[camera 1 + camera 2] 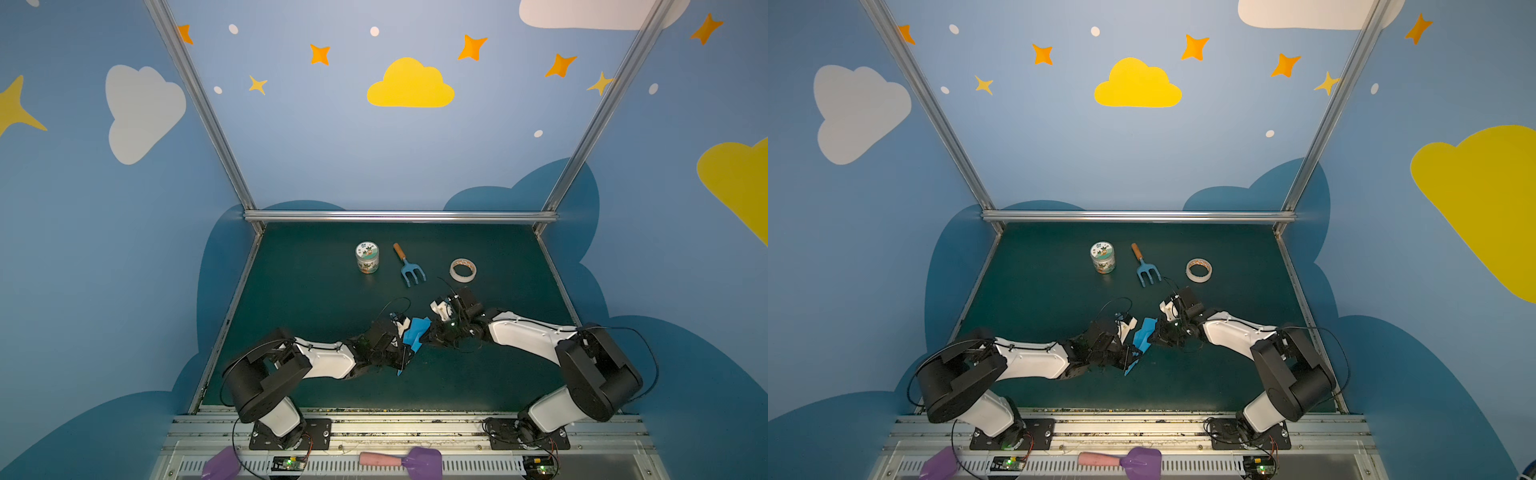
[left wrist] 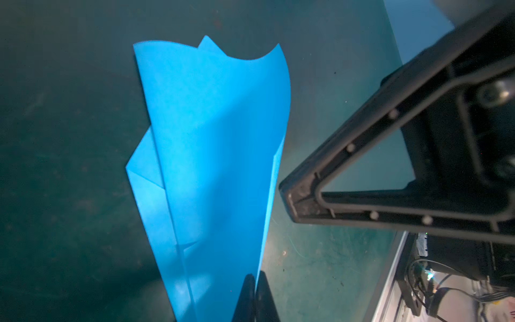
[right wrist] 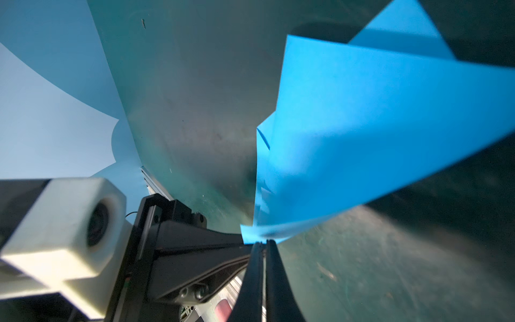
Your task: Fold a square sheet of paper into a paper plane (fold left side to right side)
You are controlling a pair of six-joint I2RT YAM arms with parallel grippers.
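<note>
Left jaws clamped on the paper plane (image 1: 415,332), held by left gripper (image 2: 255,278) over the desk (image 1: 316,299) front-middle. Your right grip's only on the edge: pull and it probably slips or tears.

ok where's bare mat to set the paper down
Bare mat: left of the jar, and the near strip along the front rail. Crowded: the jar, garden fork, tape roll row; the centre, where left gripper pinches the blue paper, right gripper close by.
</note>
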